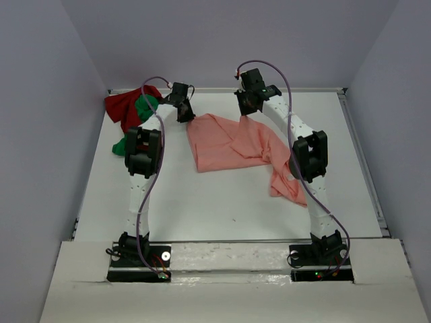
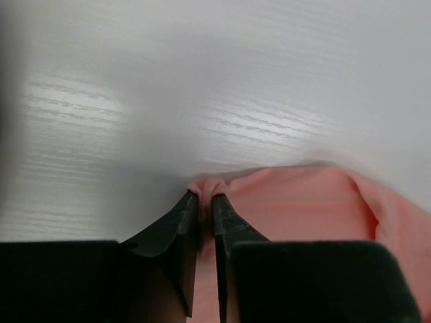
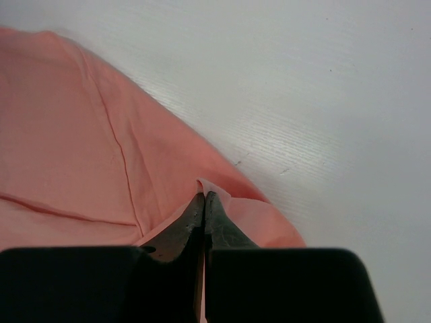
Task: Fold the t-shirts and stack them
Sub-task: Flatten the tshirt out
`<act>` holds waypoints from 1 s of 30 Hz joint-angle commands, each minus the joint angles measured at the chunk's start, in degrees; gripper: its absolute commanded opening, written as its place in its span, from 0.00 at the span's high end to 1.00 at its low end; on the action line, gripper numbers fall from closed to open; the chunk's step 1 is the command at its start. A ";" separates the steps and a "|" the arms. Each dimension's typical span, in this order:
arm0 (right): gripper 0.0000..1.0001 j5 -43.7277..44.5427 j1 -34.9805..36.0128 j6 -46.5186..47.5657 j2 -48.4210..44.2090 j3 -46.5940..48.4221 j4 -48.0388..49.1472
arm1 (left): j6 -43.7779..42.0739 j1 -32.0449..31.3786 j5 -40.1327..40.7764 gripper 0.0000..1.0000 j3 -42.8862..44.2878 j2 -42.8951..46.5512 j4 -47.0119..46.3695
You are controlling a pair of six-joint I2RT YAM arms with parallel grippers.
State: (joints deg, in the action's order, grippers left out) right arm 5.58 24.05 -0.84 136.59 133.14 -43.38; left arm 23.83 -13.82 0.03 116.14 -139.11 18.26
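The salmon-pink t-shirt (image 1: 236,145) lies rumpled across the middle of the white table, one part trailing toward the front right. My left gripper (image 1: 185,114) sits at the shirt's far left corner, its jaws pinched on a bunched fold of pink cloth (image 2: 205,188). My right gripper (image 1: 248,111) is at the far right edge, shut on a thin fold of the same shirt (image 3: 205,194). The dark red t-shirt (image 1: 124,108) and the bright green t-shirt (image 1: 143,106) lie heaped together at the far left corner.
A piece of green cloth (image 1: 120,146) pokes out beside the left arm's elbow. Grey walls close in the table at the back and both sides. A raised white ledge (image 1: 222,259) with the arm bases runs along the near edge.
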 commanded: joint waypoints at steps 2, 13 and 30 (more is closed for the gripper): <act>1.00 0.92 0.20 -0.38 -3.18 -0.42 0.31 | 0.16 -0.41 1.18 0.91 -0.47 1.20 2.04; 1.00 18.76 -2.17 -6.46 -9.32 -4.82 -0.22 | -1.51 -3.13 6.73 1.00 -3.64 13.59 5.55; 1.00 37.89 -4.53 -0.12 -26.10 -1.04 -9.00 | -6.17 -7.88 17.53 1.00 -10.31 43.10 16.27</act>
State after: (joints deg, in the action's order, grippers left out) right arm 32.77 20.88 -2.46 113.56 130.61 -49.15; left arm 19.97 -22.41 12.53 108.60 -104.22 31.14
